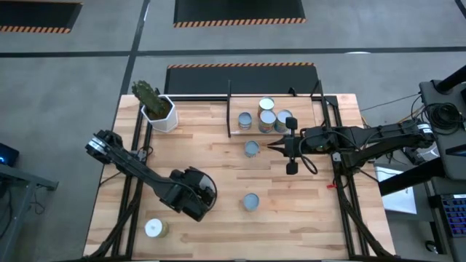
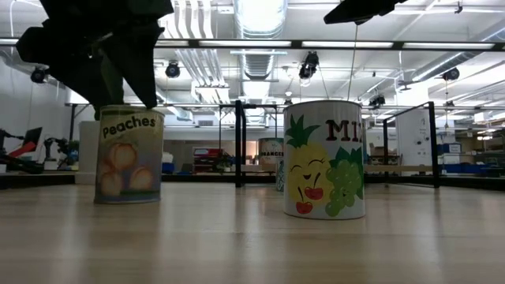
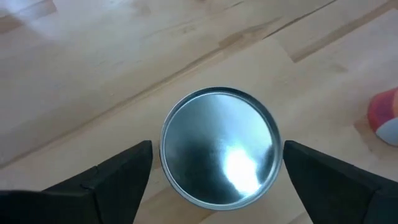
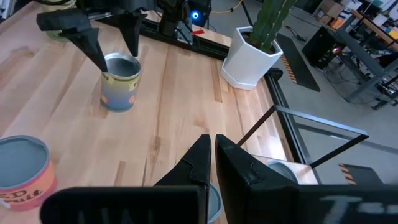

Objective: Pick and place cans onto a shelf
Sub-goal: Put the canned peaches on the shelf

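A silver-topped can (image 3: 217, 152) labelled Peaches (image 2: 129, 154) stands upright on the wooden table, left of centre and toward the near edge. My left gripper (image 3: 217, 155) hangs open above it, pointing steeply down, one finger on either side of the can's top, apart from the rim. The right wrist view shows that can (image 4: 121, 81) under those fingers (image 4: 93, 46). In the high view the left gripper (image 1: 195, 196) hides it. My right gripper (image 1: 277, 146) is shut and empty, held high in front of the shelf (image 1: 306, 109), on which several cans (image 1: 267, 120) stand.
Loose cans stand on the table at centre (image 1: 251, 148), near centre (image 1: 251, 201) and near left (image 1: 153, 228). A white pot with a cactus (image 1: 159, 113) stands at the far left. The fruit-labelled can (image 2: 325, 158) is right of the Peaches can in the low view.
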Tool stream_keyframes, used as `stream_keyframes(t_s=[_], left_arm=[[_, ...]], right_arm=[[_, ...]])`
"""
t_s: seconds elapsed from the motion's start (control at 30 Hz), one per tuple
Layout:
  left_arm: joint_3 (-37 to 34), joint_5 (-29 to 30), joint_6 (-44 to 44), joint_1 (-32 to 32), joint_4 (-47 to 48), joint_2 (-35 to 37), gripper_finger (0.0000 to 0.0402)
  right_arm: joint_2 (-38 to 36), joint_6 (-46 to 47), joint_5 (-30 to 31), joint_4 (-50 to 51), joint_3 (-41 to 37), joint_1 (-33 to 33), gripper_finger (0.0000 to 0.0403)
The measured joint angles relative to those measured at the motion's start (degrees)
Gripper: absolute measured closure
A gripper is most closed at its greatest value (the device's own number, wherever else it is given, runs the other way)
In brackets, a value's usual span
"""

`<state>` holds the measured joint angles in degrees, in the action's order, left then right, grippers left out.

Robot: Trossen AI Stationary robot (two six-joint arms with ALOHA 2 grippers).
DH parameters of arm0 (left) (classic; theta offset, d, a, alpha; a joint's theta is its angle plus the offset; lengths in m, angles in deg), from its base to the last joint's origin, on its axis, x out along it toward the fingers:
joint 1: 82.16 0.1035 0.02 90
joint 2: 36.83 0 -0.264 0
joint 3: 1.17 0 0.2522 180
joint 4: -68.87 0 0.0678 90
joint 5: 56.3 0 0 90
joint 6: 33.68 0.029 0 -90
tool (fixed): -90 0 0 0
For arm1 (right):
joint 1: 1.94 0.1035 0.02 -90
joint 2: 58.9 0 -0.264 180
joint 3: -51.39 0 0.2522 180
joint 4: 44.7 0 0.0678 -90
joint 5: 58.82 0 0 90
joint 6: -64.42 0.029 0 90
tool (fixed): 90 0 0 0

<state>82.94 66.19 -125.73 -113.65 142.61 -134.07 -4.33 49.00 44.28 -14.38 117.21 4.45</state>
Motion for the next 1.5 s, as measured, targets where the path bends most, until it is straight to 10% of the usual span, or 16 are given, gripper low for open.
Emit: stream_keyframes(t_s=[1.5], left_arm=[[-0.8,0.9,0.0,0.2,-4.1,-4.3,0.0059]], right_arm=[[0.0,0.9,0.0,1.0,-0.1,0.0,0.0390]])
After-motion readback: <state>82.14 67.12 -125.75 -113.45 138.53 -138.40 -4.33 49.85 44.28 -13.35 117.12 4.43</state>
